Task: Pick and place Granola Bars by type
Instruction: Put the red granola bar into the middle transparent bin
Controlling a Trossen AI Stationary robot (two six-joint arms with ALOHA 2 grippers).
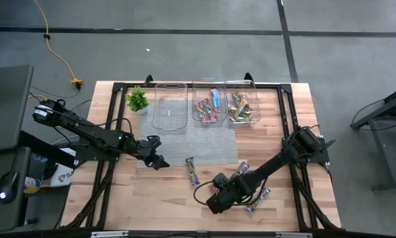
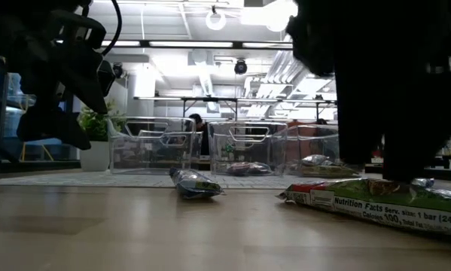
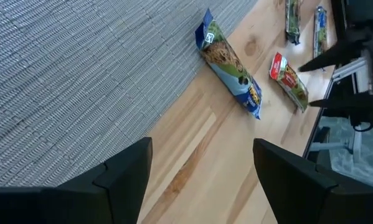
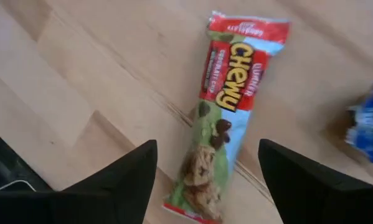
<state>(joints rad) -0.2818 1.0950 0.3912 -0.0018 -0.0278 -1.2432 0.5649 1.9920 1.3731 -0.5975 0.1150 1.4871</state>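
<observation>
Red-topped Chewy bar (image 4: 221,118) lies flat on the wood counter (image 1: 151,198), shiny wrapper, chocolate-chip granola printed on the lower half; it sits between the right gripper's (image 4: 206,180) wide-open jaws, nothing held. Right gripper (image 1: 219,198) is at the counter's front edge, more loose bars (image 1: 256,195) just beside it. Blue-wrapped bar (image 3: 231,63) lies along the grey mat's (image 3: 80,81) edge, ahead of the left gripper (image 3: 202,177); jaws wide open, empty. Middle tub (image 1: 208,106) and right tub (image 1: 242,106) hold bars; left tub (image 1: 170,106) beside the plant (image 1: 138,100).
</observation>
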